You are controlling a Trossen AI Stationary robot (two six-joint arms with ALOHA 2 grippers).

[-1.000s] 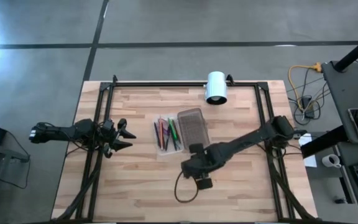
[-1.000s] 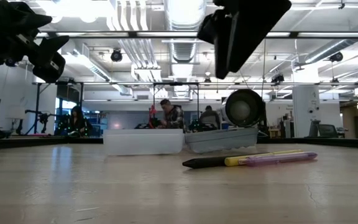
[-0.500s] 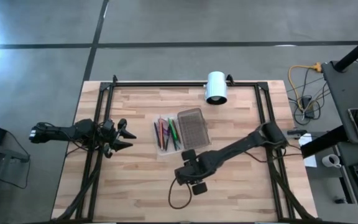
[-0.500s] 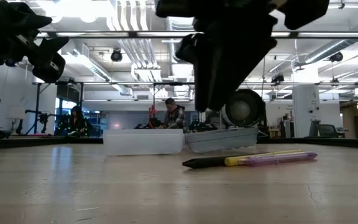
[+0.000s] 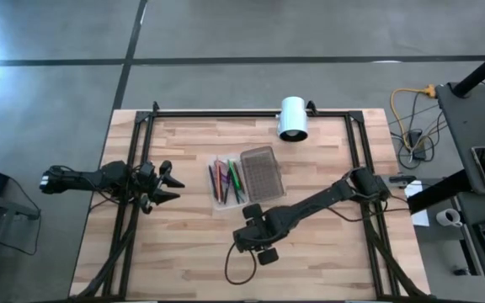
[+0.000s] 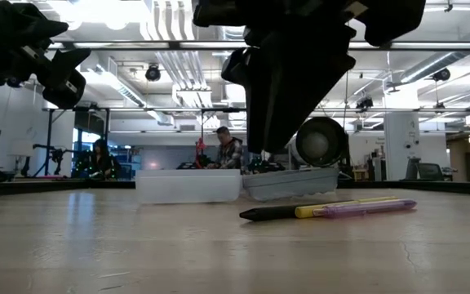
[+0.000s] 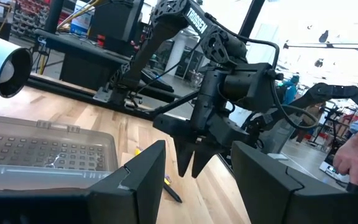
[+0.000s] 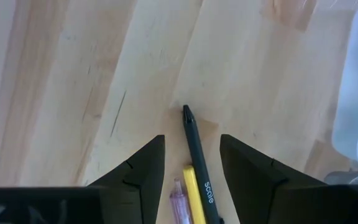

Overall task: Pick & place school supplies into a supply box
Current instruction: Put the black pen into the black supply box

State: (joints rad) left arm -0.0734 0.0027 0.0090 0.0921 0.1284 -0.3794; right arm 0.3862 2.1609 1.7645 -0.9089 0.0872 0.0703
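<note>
Hovering: right gripper (image 8: 191, 163), jaws parted and empty, right over black pen (image 8: 196, 148) on worktop (image 8: 73, 74)
Feel: light, stiff, rolls easily
Grab: mid-barrel
Waiting: left gripper (image 5: 165, 182), open

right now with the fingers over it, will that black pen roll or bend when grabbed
The black pen looks like a thin, stiff barrel, so probably no bending. Lying loose on smooth wood beside the yellow pen, it may roll or skid if nudged. It likely weighs little, so the right gripper needs only a light pinch.
</note>
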